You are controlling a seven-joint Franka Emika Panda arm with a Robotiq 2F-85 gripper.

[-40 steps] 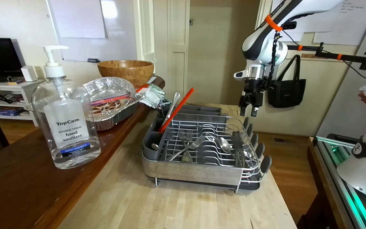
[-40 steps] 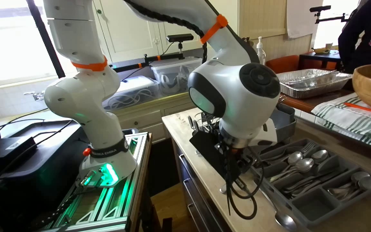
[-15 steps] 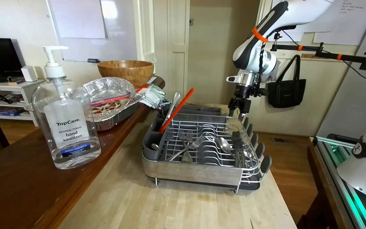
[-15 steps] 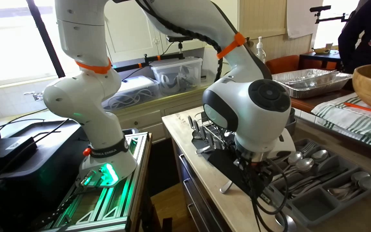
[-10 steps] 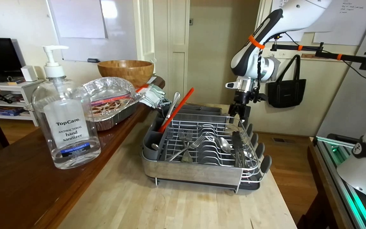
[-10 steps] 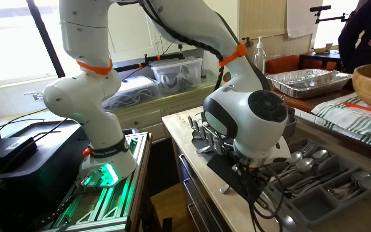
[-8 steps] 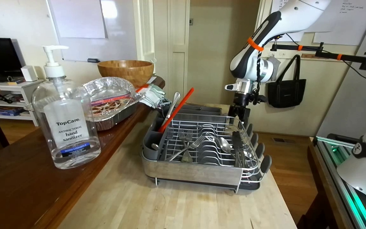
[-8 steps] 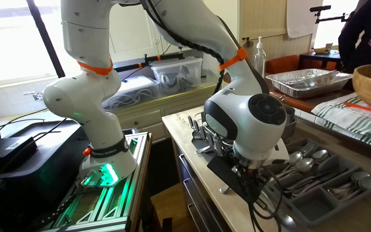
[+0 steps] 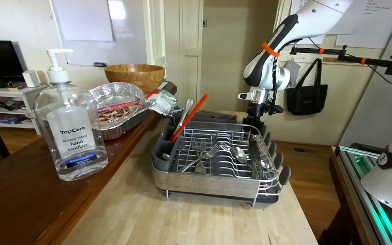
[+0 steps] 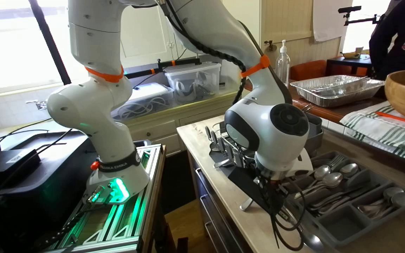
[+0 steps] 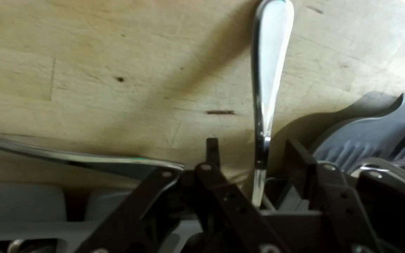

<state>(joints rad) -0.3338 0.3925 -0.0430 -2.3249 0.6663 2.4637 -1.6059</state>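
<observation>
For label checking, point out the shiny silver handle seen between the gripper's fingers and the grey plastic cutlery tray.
Shiny silver handle [image 11: 266, 95], wrist view: visible middle.
Grey plastic cutlery tray [image 10: 344, 224], in an exterior view: a compartment floor.

- The gripper [image 9: 252, 128] has come down: earlier in full sight, its lower end now sits partly behind the wires of the dish rack [image 9: 206, 184] in an exterior view.
- Above it, the orange band [image 9: 270, 50] on the arm [image 9: 318, 18] rides lower than before.
- Near it, a metal handle [image 10: 246, 204] shows more of its length.
- Beyond and above it, a clear pump bottle [image 10: 283, 65] is less hidden.
</observation>
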